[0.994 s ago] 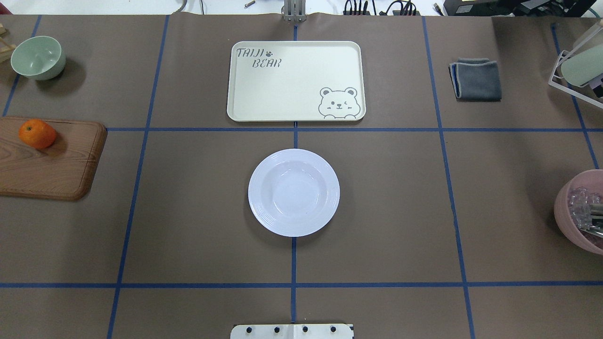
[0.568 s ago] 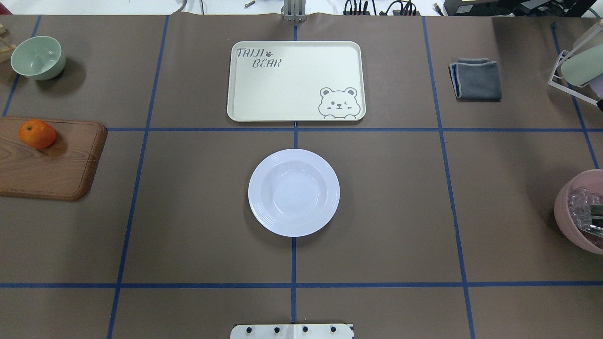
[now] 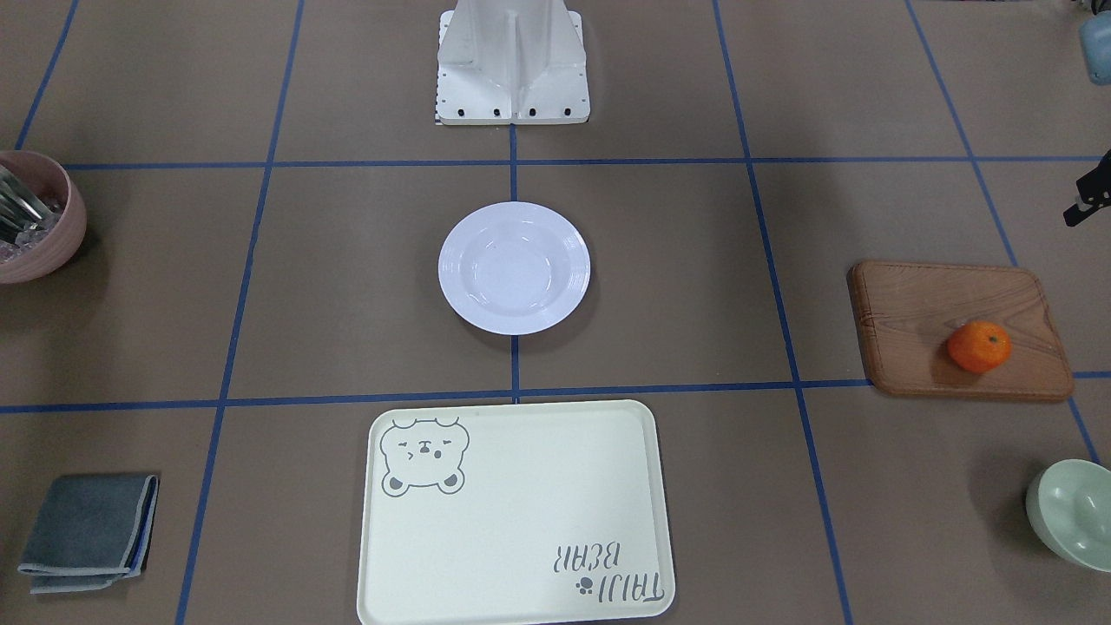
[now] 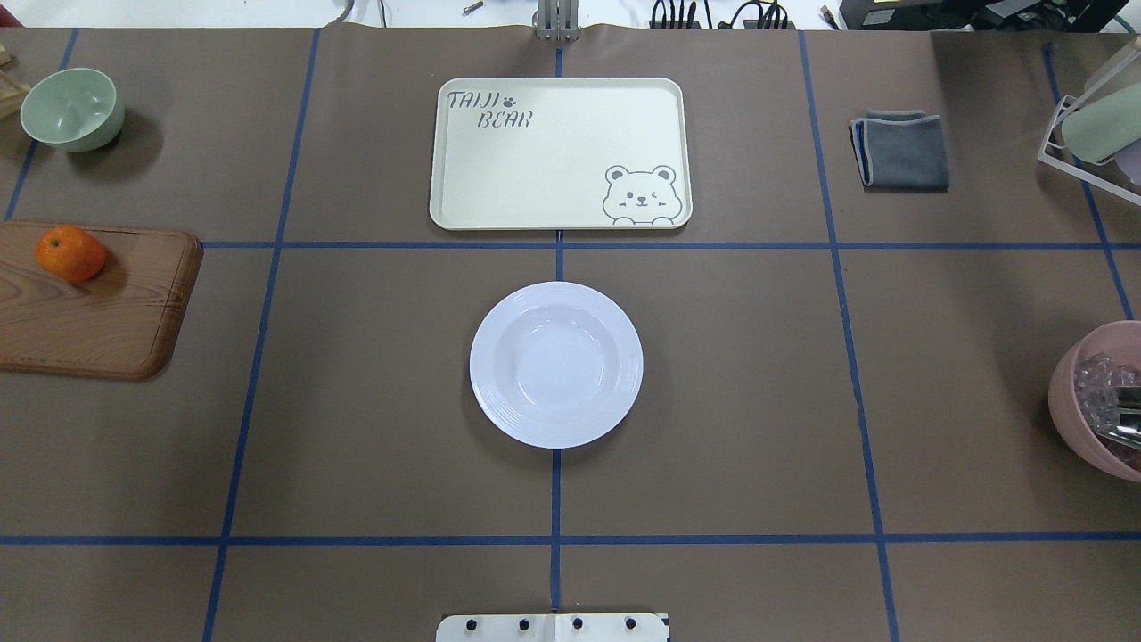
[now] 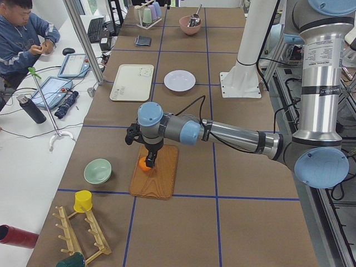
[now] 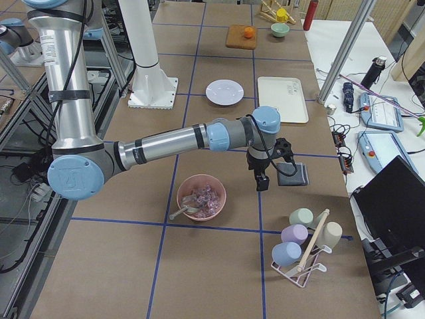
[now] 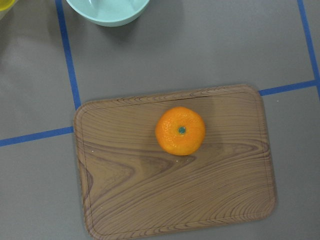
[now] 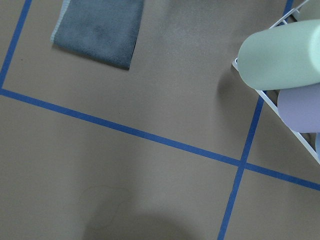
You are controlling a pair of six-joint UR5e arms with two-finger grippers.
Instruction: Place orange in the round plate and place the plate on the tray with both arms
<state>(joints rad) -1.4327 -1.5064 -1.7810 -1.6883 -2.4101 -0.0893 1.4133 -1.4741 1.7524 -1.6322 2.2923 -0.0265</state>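
Hands hang at opposite ends of the brown papered counter (image 4: pixel 357 401). Our left hand (image 5: pixel 149 158) hovers directly above the small bright-orange mandarin (image 7: pixel 180 130), which sits alone on the brown wooden board (image 7: pixel 150 200). A side view catches this hand, and its fingers are apart. So are those of our right hand (image 6: pixel 261 178), poised far off beside the folded grey cloth (image 6: pixel 293 174).

Mid-counter lies the glossy white round plate (image 4: pixel 555 365), empty, with the pale cream bear-printed tray (image 4: pixel 560 152) just beyond it, also bare.

We judge the mandarin light, soft-skinned and apt to roll, best pinched gently across its widest girth from above. The plate looks stiff, slick and breakable; its wide ribbed rim, gripped on opposite sides, seems the place for two hands.

The left wrist camera shows the fruit's green stem dot, nearly centred under the lens. The overhead view shows neither arm, only the layout. The two side views place the arms.
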